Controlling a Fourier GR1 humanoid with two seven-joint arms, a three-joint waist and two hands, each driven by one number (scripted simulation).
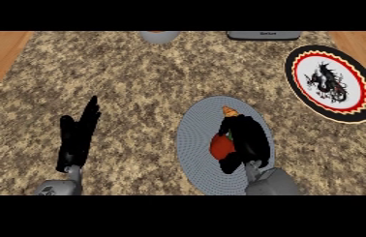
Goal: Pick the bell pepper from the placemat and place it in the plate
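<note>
Fingers of the right hand (247,140) curl round the red pepper (221,146), which sits on the grey placemat (196,129) with a croissant's tip showing just beyond the hand, so the step in hand looks like the grasp itself, the pepper not visibly lifted yet. Next, by my reading, comes a lift and a carry up and to the right, to the plate (306,62) with the black dragon well apart at the counter's (143,71) right edge. Left hand (77,134) rests open near the lower left, fingers straight.
</note>
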